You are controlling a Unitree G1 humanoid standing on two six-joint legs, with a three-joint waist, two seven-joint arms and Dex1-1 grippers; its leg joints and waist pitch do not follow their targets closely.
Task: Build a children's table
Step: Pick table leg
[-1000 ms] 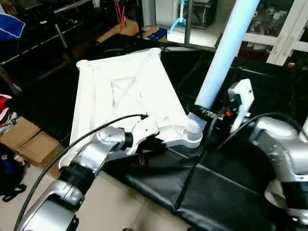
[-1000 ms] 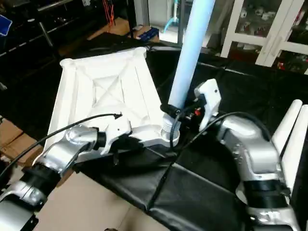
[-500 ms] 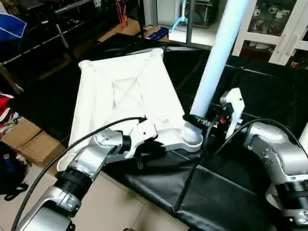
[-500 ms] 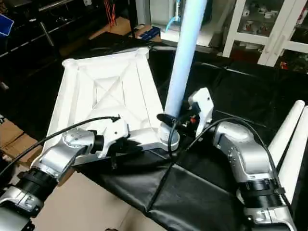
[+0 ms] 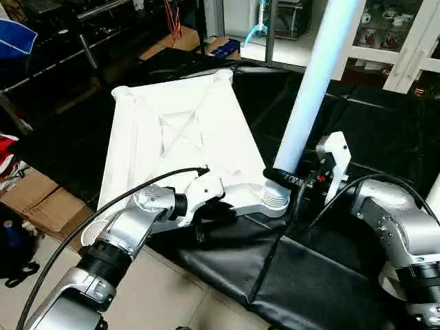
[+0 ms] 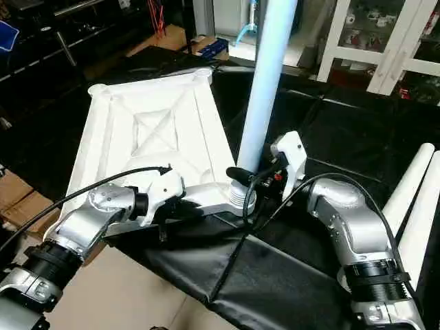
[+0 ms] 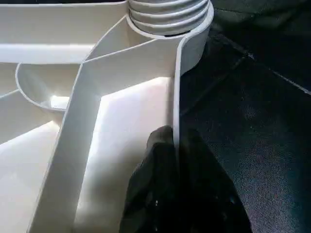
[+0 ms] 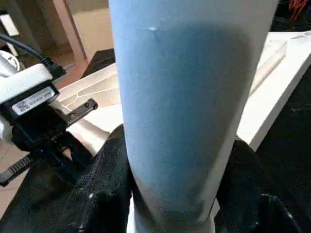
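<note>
The white tabletop (image 5: pixel 172 137) lies underside up on the black mat, its X ribs showing. My left gripper (image 7: pixel 176 138) is shut on the thin near rim, one black finger on each side of the wall. A long white leg (image 5: pixel 313 82) stands nearly upright in the near right corner socket (image 5: pixel 275 203), its ribbed end (image 7: pixel 167 14) partly down in the socket. My right gripper (image 5: pixel 285 180) is shut on the leg just above the ribbed end, its fingers (image 8: pixel 107 165) wrapped on both sides. Two spare legs (image 6: pixel 412 185) lie at the right.
The black mat (image 5: pixel 323 275) covers the work surface, with its near edge by my left forearm. Cardboard boxes (image 5: pixel 34 203) sit on the floor at the left. A white cabinet (image 6: pixel 385 41) stands at the back right. Black cables run along both forearms.
The leg has moved down with my right gripper on it, and its ribbed end sits lower in the socket. My left gripper keeps its hold on the rim.
</note>
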